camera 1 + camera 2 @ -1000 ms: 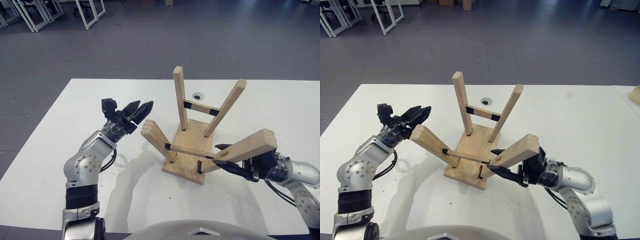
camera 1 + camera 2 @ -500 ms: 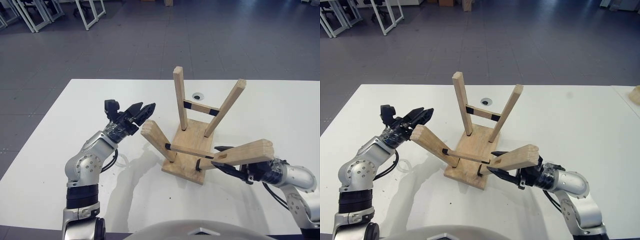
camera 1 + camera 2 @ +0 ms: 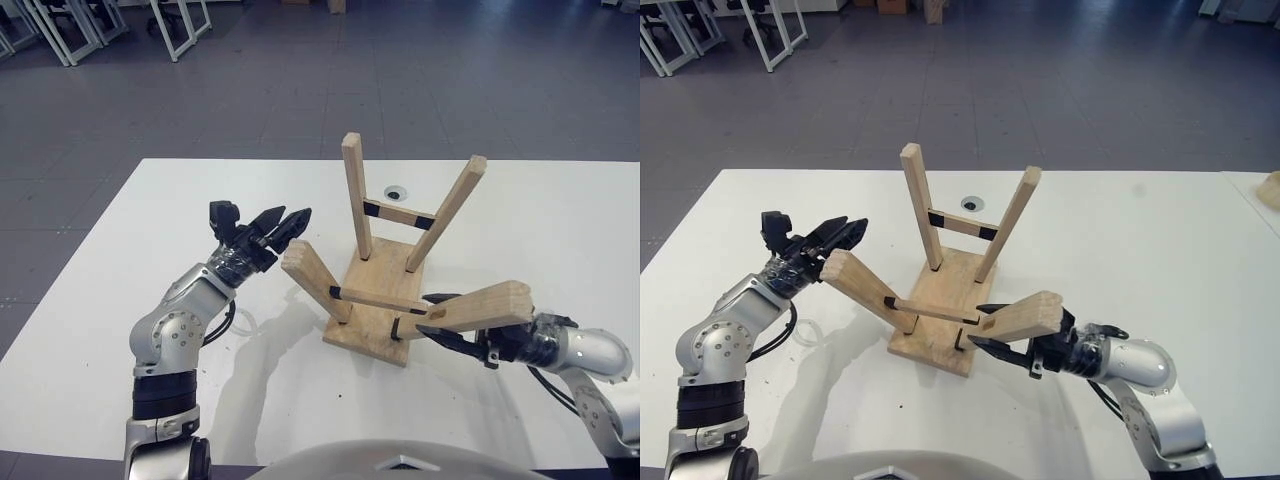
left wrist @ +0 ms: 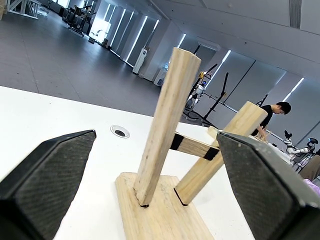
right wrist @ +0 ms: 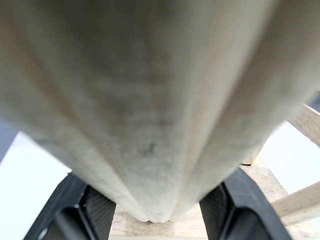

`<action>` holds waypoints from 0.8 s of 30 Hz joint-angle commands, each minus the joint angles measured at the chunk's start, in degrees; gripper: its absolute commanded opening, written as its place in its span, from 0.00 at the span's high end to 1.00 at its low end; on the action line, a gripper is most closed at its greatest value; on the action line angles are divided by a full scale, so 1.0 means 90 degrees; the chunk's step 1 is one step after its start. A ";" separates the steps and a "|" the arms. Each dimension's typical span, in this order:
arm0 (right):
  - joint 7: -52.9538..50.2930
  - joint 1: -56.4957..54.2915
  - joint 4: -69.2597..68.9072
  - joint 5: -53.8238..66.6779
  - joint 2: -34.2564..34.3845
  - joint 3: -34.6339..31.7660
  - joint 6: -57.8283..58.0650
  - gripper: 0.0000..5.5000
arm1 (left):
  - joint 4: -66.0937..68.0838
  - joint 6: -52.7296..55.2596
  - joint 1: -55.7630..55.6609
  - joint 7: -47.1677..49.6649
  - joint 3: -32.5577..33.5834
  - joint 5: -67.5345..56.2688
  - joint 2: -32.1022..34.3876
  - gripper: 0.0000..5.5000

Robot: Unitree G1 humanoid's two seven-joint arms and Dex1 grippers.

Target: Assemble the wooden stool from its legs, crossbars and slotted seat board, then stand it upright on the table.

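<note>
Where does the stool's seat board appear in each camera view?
Left eye view: seat board lies flat mid-table, slightly right of centre.
Right eye view: flat, just left of centre.
Left wrist view: under the two upright legs, at.
Right wrist view: a pale strip past the held leg end.
Shared landmark: round table hole behind the board, in both eye views and the left wrist view.

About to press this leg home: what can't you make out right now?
- Right wrist view: the held leg blocks its slot in the seat.
- Head views: its lower end is small and partly behind the right gripper; seated or not, cannot tell.
- Left wrist view: frame cuts off the seat's near edge.
</note>
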 commanded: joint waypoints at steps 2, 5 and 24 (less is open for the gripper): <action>-0.0428 -0.0032 0.0360 -0.0762 -0.0235 0.0452 0.0684 0.63 | -0.0049 0.0064 -0.0023 0.0048 -0.0025 0.0087 -0.0004 0.19; -0.0615 -0.0244 0.0499 -0.0765 -0.0377 0.0533 0.1088 0.63 | -0.0086 0.0039 0.0023 0.0088 -0.0032 0.0094 -0.0047 0.19; -0.0474 -0.1242 0.0843 -0.0491 -0.0754 0.0969 0.1923 0.63 | 0.0036 -0.0356 -0.0184 0.0446 0.0237 0.0391 -0.0259 0.19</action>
